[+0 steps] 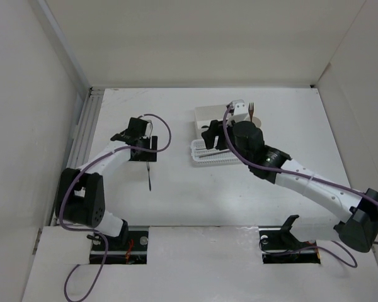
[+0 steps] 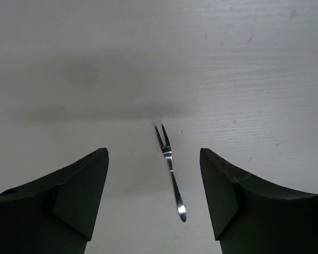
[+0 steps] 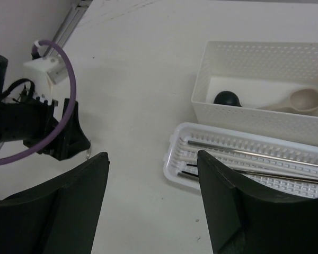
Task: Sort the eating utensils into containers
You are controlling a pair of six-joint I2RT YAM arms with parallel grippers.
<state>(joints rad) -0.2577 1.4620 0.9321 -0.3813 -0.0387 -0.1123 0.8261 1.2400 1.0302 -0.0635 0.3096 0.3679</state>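
A small silvery fork (image 2: 170, 169) lies flat on the white table, below and between the fingers of my left gripper (image 2: 153, 153), which is open and apart from it. From above, this fork (image 1: 150, 176) lies just in front of the left gripper (image 1: 145, 151). My right gripper (image 3: 152, 156) is open and empty, hovering above the perforated basket (image 3: 175, 159), which holds chopsticks (image 3: 244, 148). Behind the basket, the white box (image 3: 238, 58) holds a cream spoon (image 3: 299, 99) and a dark rounded piece (image 3: 227, 98). Another fork (image 1: 252, 108) stands upright in the cup (image 1: 255, 119).
White walls enclose the table on the left, back and right. A ridged metal rail (image 1: 82, 132) runs along the left edge. The left arm's purple cable (image 3: 69, 106) shows left of the right gripper. Box (image 1: 208, 115) and basket (image 1: 205, 158) sit partly under the right wrist.
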